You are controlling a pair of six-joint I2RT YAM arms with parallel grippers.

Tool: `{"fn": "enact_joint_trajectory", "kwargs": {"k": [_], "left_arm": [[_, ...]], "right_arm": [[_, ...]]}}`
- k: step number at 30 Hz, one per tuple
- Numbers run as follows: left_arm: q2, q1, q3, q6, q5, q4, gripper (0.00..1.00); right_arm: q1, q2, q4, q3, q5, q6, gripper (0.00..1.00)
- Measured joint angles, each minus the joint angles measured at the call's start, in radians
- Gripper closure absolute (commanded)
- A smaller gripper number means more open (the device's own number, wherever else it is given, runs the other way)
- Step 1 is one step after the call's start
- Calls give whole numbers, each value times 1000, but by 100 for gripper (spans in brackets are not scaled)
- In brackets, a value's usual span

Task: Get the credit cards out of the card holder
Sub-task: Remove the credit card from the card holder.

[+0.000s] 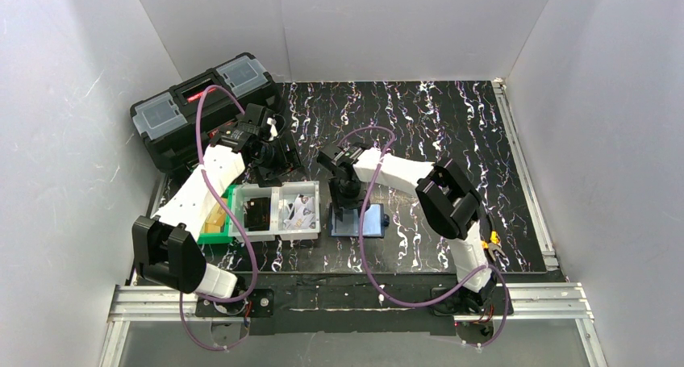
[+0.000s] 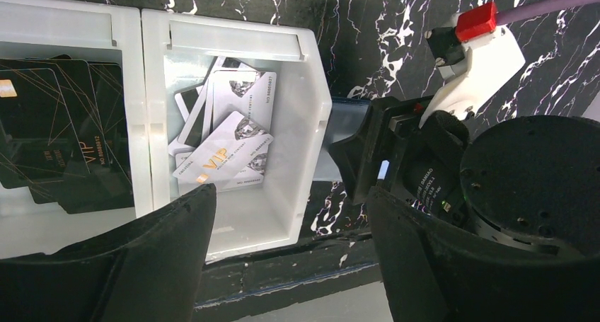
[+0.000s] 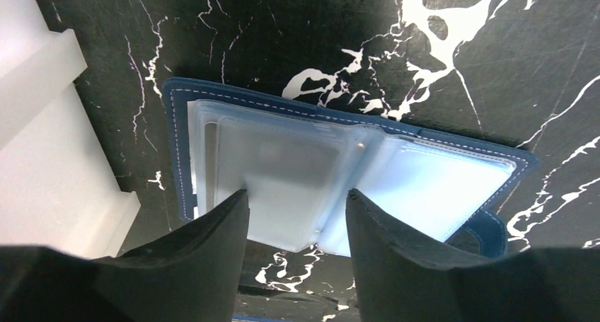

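The navy-blue card holder (image 1: 371,222) (image 3: 424,180) lies spread open on the black marbled table, its pale clear pockets facing up. A faint greyish rectangle shows through the left pocket (image 3: 276,166); I cannot tell what it is. My right gripper (image 1: 348,196) (image 3: 297,198) hangs just above the holder, open, its fingers straddling the near edge of the left pocket. Nothing sits between them. Yellowish-tan credit cards (image 1: 214,218) lie in a green bin. My left gripper (image 1: 284,167) (image 2: 290,194) stands open and empty over the white bins.
Left of the holder stand a green bin (image 1: 205,238), a white bin (image 1: 243,231) of black cards (image 2: 64,138) and a white bin (image 2: 311,124) of white printed cards (image 2: 226,148). A black toolbox (image 1: 202,109) sits at the back left. The right arm's wrist (image 2: 453,159) is close beside my left gripper.
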Motion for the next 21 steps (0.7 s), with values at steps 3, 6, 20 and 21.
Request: {"fn": "enact_joint_trajectory", "kwargs": {"k": [3, 6, 20, 21], "left_arm": [[0, 0, 0, -1, 3, 0, 24], [0, -3, 0, -3, 7, 0, 25], [72, -144, 12, -24, 25, 8, 42], [84, -156, 16, -27, 25, 9, 44]], "right_arm": [[0, 3, -14, 5, 13, -20, 56], [0, 3, -18, 2, 13, -37, 67], [-122, -130, 166, -257, -169, -44, 95], [-133, -139, 182, -274, -188, -45, 95]]}}
